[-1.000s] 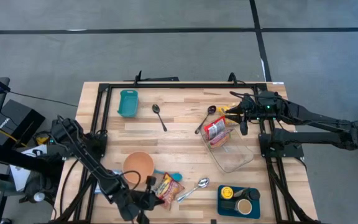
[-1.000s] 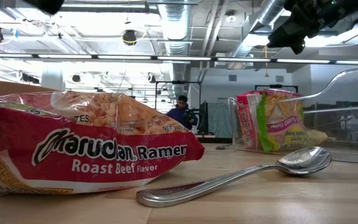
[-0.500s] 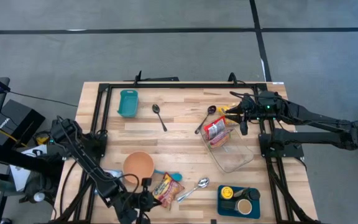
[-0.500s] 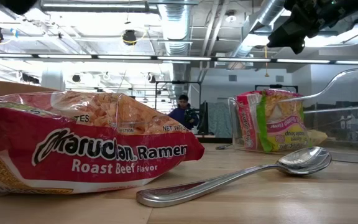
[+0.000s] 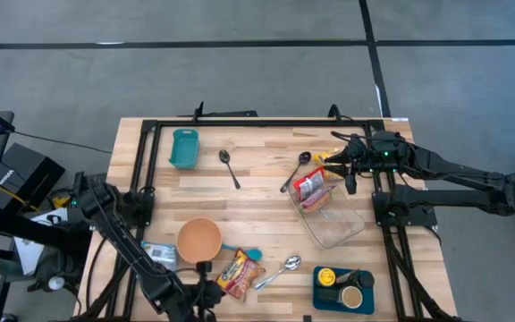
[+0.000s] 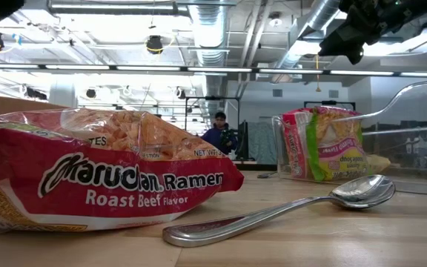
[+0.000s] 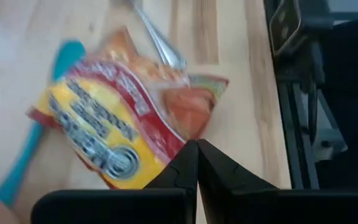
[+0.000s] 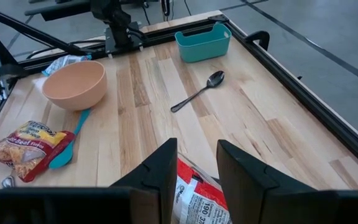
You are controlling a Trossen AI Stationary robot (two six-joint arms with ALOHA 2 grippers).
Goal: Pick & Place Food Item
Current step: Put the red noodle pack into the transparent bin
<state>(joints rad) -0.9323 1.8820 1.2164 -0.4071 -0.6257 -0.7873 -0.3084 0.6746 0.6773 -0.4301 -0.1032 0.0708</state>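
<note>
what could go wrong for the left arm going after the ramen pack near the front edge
The left tool is shut just short of the ramen packet, so it may push the packet instead of gripping it. A silver spoon and a teal spatula lie against the packet and could get dragged along. The orange bowl is close by and could be bumped.

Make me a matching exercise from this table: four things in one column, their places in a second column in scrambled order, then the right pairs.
Things:
1. teal bin
2. orange bowl
3. Maruchan ramen packet
4. blue tray

Places:
A. near edge, between the turquoise spatula and a silver spoon
B. far left corner
C. near right corner, holding round items
D. near left, beside the spatula's handle

Pairs: 1-B, 2-D, 3-A, 4-C
</note>
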